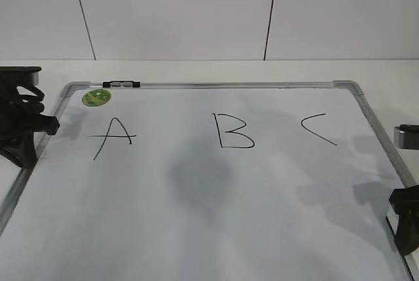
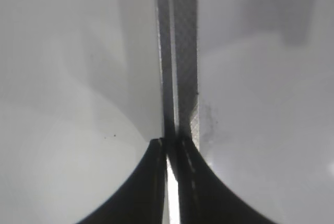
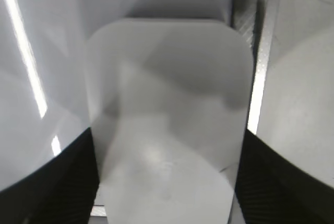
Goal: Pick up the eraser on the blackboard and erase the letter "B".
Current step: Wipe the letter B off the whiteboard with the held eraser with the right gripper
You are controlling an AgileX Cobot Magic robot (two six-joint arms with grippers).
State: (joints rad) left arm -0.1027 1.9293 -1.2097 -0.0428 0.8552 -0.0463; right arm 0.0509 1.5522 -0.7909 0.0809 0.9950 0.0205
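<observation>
The blackboard (image 1: 216, 215) is a white board with a silver frame, lying flat, with the letters A, B and C on it. The letter "B" (image 1: 232, 130) is at the middle top, intact. The white eraser (image 3: 167, 104) fills the right wrist view, lying beside the board's frame (image 3: 261, 78). My right gripper (image 3: 167, 182) has a black finger against each long side of it; in the exterior view it (image 1: 402, 228) is low at the board's right edge. My left gripper (image 2: 172, 143) is shut and empty over the left frame (image 2: 180, 51), far from the letter "B".
The "A" (image 1: 112, 137) is left of the "B" and the "C" (image 1: 317, 129) is right of it. A green sticker (image 1: 96, 97) and a small black-and-clear clip (image 1: 121, 84) sit at the top left corner. A white wall stands behind the table.
</observation>
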